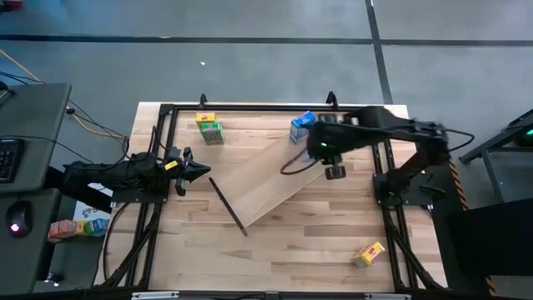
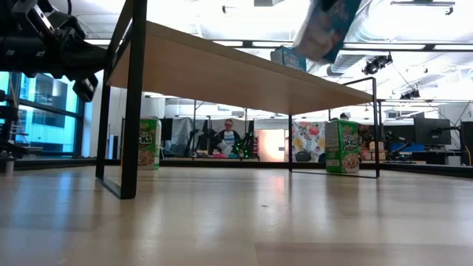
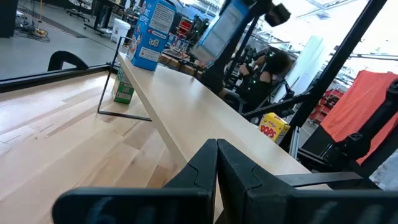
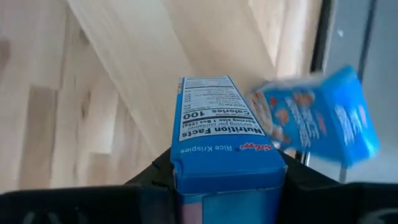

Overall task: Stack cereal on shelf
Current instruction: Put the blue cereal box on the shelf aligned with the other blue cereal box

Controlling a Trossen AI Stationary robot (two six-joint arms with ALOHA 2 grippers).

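The shelf is a long pale board lying slantwise across the table, with a black bracket at its near-left end. One blue cereal box stands on its far end. My right gripper is shut on a second blue box above that end of the shelf. A green box and a yellow box stand on the table at the far left. Another yellow box lies near the right near corner. My left gripper hovers shut at the table's left side. My right gripper pinches the blue box between its two fingers, one on each broad face, with the narrow nutrition panel turned to the wrist camera. The box is lifted clear and hangs tilted above the shelf's far end, close beside the other blue box.
A black metal frame runs around the table. In the low view two green boxes stand on the table beyond the shelf. A person sits in the room behind. More boxes lie off the table at left.
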